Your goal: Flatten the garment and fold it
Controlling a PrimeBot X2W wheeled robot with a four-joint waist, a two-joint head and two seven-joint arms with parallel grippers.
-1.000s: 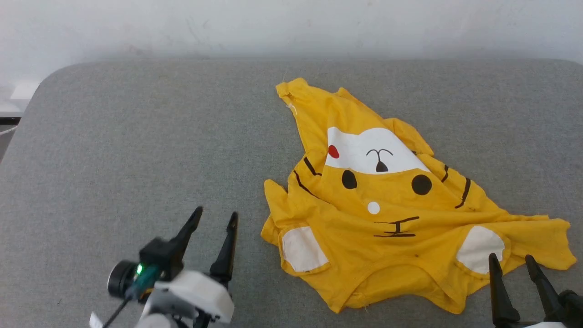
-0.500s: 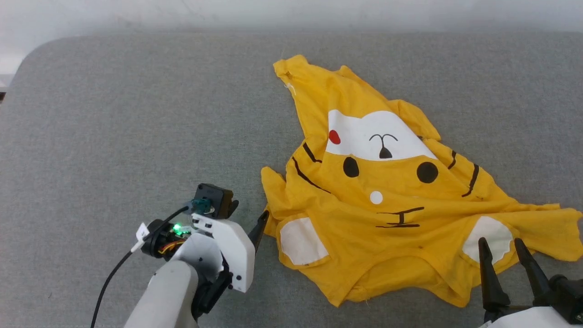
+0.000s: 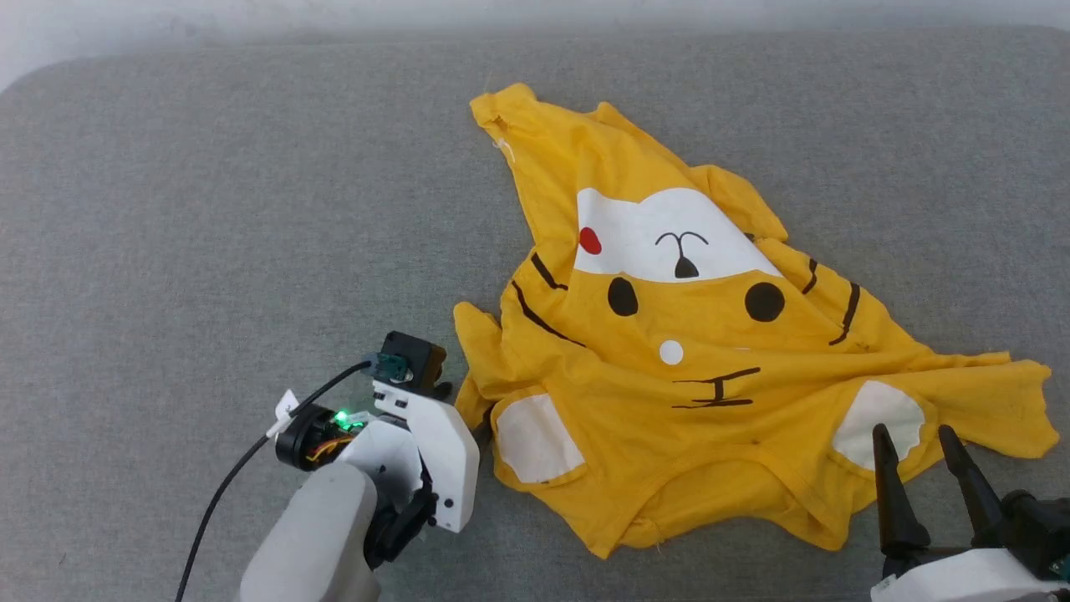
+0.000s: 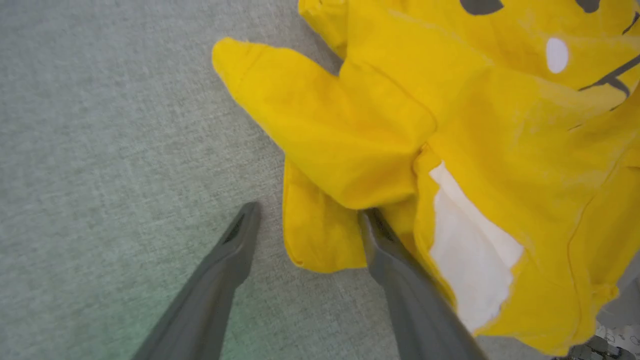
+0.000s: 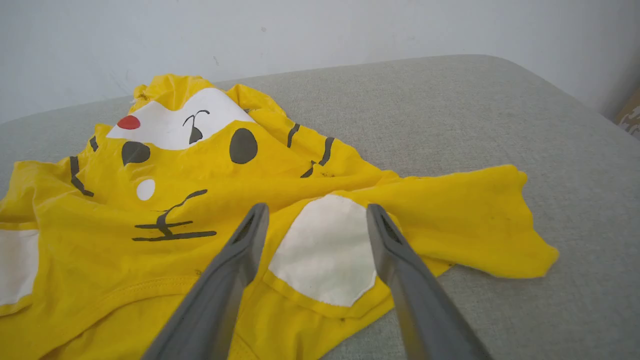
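The bright yellow T-shirt [image 3: 694, 334] lies crumpled on the grey table, its cartoon-face print up, with a white patch near each lower corner. My left gripper [image 3: 465, 411] is at the shirt's left edge, its fingers mostly hidden under the wrist. In the left wrist view the left gripper [image 4: 309, 212] is open, and a fold of the shirt's [image 4: 325, 150] edge sits between its fingers. My right gripper [image 3: 911, 435] is open over the shirt's lower right. In the right wrist view the right gripper [image 5: 317, 207] frames the right white patch [image 5: 325, 255].
The grey fabric-covered table [image 3: 209, 251] stretches wide to the left of the shirt. A white wall [image 5: 300, 30] stands behind its far edge. The table's rounded right corner [image 5: 550, 85] lies beyond the shirt's right sleeve.
My left arm has moved right and forward, turning its wrist, until its open fingers reached the shirt's left edge. The head camera tilted down. The right gripper stayed by the right patch.
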